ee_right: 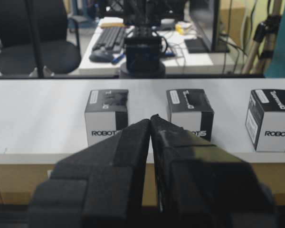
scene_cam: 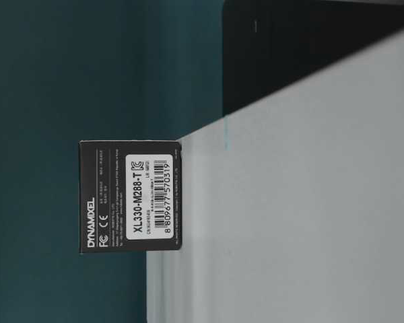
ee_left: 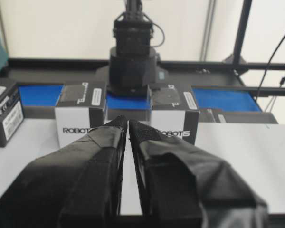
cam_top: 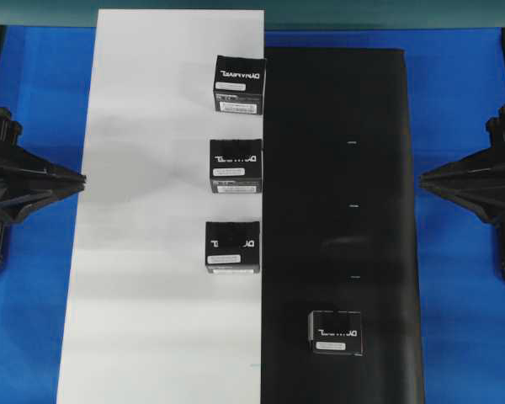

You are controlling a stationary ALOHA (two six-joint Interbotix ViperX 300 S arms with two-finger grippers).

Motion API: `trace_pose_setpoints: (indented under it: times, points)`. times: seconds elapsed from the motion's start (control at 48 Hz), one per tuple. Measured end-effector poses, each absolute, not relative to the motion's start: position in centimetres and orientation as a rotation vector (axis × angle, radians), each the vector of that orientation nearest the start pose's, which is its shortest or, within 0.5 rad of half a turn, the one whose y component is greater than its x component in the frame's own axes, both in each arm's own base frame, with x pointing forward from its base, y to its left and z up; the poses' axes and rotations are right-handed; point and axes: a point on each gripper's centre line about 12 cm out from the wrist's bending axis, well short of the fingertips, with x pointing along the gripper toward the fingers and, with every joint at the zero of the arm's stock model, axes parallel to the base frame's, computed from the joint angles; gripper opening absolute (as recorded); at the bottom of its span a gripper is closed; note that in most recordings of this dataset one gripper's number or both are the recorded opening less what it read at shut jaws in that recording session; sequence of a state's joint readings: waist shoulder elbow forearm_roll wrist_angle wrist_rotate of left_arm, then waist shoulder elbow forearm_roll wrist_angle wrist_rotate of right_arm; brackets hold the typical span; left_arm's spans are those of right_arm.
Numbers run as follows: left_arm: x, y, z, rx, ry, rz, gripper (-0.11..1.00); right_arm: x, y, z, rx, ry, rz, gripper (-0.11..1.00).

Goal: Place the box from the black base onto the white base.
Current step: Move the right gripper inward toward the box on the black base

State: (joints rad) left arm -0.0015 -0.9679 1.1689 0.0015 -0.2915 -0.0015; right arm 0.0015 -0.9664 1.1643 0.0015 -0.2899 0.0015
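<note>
Box point(cam_top: 336, 331) lay flat at the near end of the black base point(cam_top: 345, 168), alone, label strip toward the near edge and long axis across the sheet. Its lettering was too small to read from overhead. Three look-alike cartons point(cam_top: 236, 166) stood in a row along the white base point(cam_top: 151, 252), just beside the seam. The blue tabletop point(cam_top: 463, 101) framed both bases. Left gripper point(ee_left: 128, 124) and right gripper point(ee_right: 150, 119) rested at the sides, well apart from every carton, jaws closed together and holding nothing.
</note>
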Motion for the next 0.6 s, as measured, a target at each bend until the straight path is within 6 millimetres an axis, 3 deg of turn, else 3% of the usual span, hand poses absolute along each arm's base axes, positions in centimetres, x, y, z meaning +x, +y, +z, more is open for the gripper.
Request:
trace_pose_setpoints:
  times: [0.083, 0.25, 0.604]
  points:
    - [19.8, -0.6, 29.9, -0.005, -0.090, -0.030, 0.12, 20.0, 0.2, 30.1, 0.020, -0.080, 0.009, 0.22]
    - [19.7, -1.2, 30.2, -0.002, -0.074, -0.060, 0.02, 20.3, 1.2, 30.6, 0.053, 0.069, 0.055, 0.08]
    - [19.4, -1.1, 30.8, -0.015, -0.044, -0.059, 0.02, 19.5, 3.1, 33.0, 0.072, 0.257, 0.152, 0.08]
